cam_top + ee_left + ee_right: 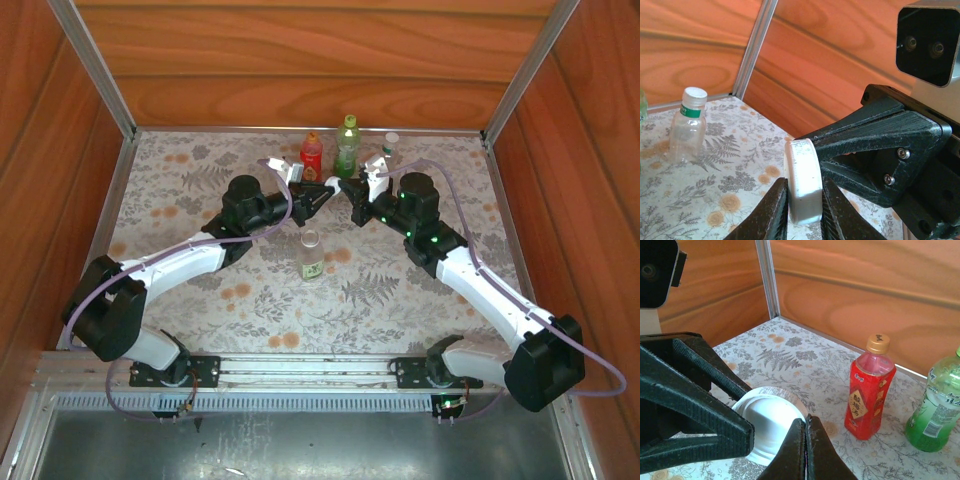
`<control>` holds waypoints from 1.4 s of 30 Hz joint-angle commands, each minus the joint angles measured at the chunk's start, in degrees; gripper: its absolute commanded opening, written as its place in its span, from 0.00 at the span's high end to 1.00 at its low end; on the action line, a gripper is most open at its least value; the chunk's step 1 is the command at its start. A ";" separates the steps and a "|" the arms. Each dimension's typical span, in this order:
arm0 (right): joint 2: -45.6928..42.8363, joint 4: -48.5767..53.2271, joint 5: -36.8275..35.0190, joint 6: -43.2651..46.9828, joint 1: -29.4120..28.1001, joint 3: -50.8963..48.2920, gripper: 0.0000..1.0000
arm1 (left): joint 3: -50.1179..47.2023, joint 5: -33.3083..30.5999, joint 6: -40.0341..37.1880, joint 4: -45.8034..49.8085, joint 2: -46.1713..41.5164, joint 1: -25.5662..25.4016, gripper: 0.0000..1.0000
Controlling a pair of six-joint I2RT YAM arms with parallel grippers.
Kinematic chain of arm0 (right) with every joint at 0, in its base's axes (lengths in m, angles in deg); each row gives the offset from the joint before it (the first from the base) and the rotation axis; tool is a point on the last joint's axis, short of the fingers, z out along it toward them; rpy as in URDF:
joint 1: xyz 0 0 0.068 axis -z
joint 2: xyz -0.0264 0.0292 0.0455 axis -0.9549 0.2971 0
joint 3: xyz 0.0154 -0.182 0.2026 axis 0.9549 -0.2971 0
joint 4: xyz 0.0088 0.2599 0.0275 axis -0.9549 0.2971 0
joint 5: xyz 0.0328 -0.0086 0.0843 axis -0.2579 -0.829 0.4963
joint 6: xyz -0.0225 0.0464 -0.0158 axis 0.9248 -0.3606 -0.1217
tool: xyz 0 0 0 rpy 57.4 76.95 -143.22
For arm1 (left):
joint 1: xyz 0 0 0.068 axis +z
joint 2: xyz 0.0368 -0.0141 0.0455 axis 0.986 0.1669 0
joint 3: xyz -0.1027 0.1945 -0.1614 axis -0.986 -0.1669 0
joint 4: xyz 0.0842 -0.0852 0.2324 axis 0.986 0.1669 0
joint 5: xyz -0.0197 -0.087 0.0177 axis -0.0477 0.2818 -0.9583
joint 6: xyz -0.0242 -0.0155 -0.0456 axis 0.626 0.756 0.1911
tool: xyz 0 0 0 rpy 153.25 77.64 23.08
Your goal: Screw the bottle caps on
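We see left gripper clamped across white cap, right gripper fingers pressed together at its rim, grip there unclear, clear bottle upright nearby.

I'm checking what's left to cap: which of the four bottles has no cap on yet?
The clear bottle with the green label, standing alone in mid-table; the red bottle, green bottle and other clear bottle are capped.

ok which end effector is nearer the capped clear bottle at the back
Right. The right end effector sits just forward and left of the clear bottle; the left end effector meets it at the white cap, slightly further left.
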 commanded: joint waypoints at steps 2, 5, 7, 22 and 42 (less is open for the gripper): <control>-0.56 0.08 4.11 1.64 -1.33 -0.53 0.98 | 0.80 -1.09 -0.36 -0.28 0.52 0.02 0.81; -0.83 0.59 4.65 2.26 -1.51 -0.49 0.98 | 0.96 -1.31 -0.30 -0.29 0.81 -0.01 0.80; -1.01 0.65 4.31 2.44 -1.56 -0.68 0.98 | 1.06 -1.49 -0.16 -0.29 1.05 -0.05 0.77; -1.97 0.47 2.77 2.23 -1.83 -1.09 0.76 | 0.31 -2.57 -1.17 -0.28 0.88 0.00 0.85; -6.24 9.95 -4.37 -49.19 5.28 0.29 0.39 | -1.26 -4.94 -42.77 -0.28 1.16 -0.86 0.88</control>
